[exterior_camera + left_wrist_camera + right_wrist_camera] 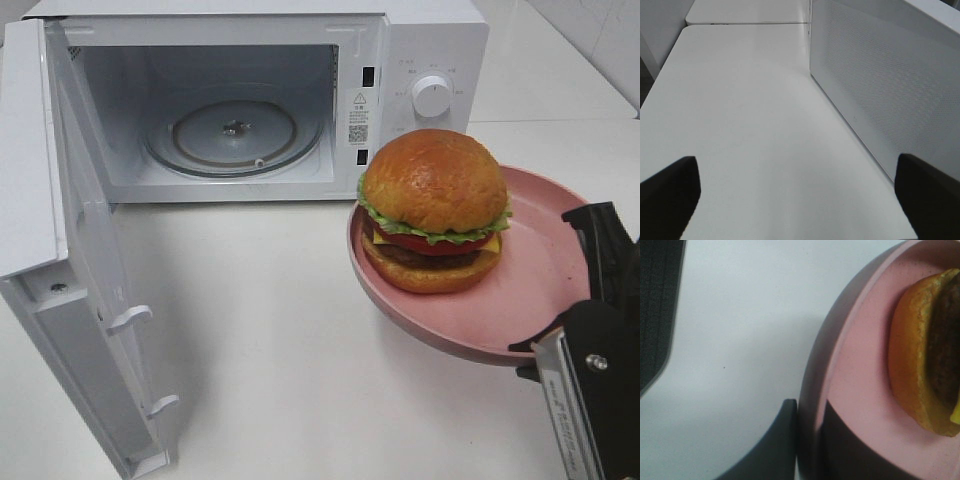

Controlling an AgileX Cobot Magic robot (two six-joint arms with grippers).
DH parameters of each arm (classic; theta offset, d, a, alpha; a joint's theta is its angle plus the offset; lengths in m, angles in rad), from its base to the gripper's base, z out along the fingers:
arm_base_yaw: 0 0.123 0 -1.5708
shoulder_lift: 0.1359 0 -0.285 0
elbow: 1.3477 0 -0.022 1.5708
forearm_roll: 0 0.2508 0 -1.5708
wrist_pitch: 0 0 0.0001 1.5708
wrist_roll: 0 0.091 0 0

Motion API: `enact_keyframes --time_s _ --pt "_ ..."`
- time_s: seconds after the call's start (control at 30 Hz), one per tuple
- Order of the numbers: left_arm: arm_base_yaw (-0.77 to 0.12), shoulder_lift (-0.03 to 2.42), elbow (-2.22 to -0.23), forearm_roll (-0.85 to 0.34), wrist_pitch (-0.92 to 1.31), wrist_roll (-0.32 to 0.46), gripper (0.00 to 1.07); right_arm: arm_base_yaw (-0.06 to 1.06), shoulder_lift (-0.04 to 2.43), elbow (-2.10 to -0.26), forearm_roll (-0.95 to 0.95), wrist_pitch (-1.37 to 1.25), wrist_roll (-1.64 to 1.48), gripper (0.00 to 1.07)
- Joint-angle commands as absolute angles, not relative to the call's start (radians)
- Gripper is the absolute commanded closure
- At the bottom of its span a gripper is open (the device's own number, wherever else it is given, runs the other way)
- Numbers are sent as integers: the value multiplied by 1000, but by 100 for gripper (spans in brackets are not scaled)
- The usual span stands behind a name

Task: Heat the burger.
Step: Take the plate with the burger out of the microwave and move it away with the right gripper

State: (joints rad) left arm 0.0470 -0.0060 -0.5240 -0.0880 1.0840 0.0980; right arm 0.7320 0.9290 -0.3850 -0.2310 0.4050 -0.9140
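Note:
The burger [435,210], with a glossy brown bun, lettuce, tomato and cheese, sits on a pink plate [540,270]. The plate hangs slightly tilted above the table, in front of the microwave's control panel. My right gripper [585,300] is shut on the plate's near right rim. In the right wrist view, one finger [782,445] lies under the plate [860,350] rim and the other rests inside it, close to the burger [925,355]. My left gripper [800,200] is open over bare table beside the microwave's side wall [890,85]. It does not show in the high view.
The white microwave [430,50] stands at the back with its door [60,250] swung wide open to the left. The glass turntable [235,135] inside is bare. White table [280,330] stretches between the door and the plate.

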Motion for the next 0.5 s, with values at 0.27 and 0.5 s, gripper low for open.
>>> enact_keyframes --time_s 0.27,0.5 --pt "50 -9 -522 -90 1073 93 9 736 794 -329 -424 483 -633 107" --pt "50 -9 -522 -90 1073 93 9 736 786 -318 -568 555 -400 107"
